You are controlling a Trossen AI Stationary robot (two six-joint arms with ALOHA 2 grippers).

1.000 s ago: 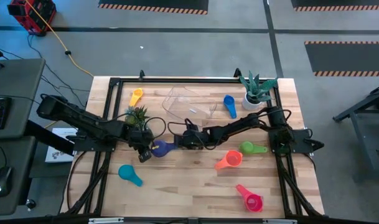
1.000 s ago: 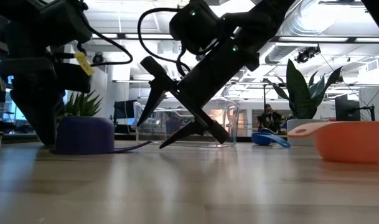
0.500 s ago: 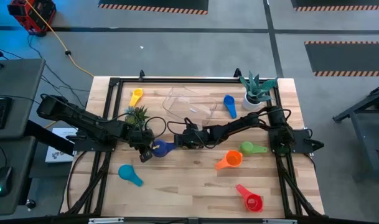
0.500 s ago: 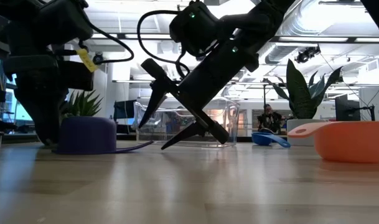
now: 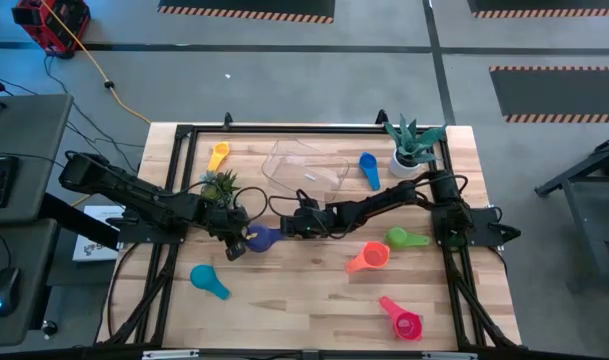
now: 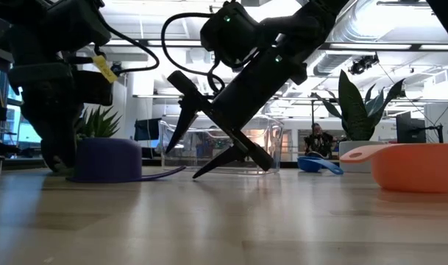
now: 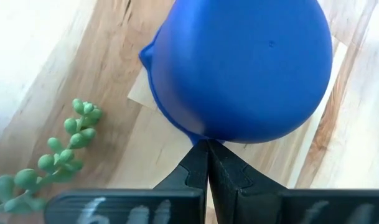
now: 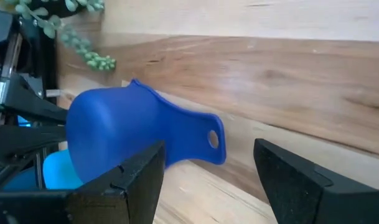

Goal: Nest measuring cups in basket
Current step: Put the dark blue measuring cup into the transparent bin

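The dark blue cup (image 5: 262, 239) lies bowl-down on the table (image 5: 304, 300), mid-left, its short handle with a hole pointing toward the right pincer (image 5: 284, 228), whose fingers stand wide. The left pincer (image 5: 238, 243), fingers pressed together, touches the bowl's rim

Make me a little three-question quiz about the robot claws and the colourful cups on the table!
1. True or false: the right claw is open, with the dark blue cup's handle ahead of it.
2. Which cup lies nearest the white plant pot? A) red B) blue C) yellow
3. Fill in: the left claw is ____, its tips against the dark blue cup.

Key: 1 true; 2 B, the blue cup; 3 shut.
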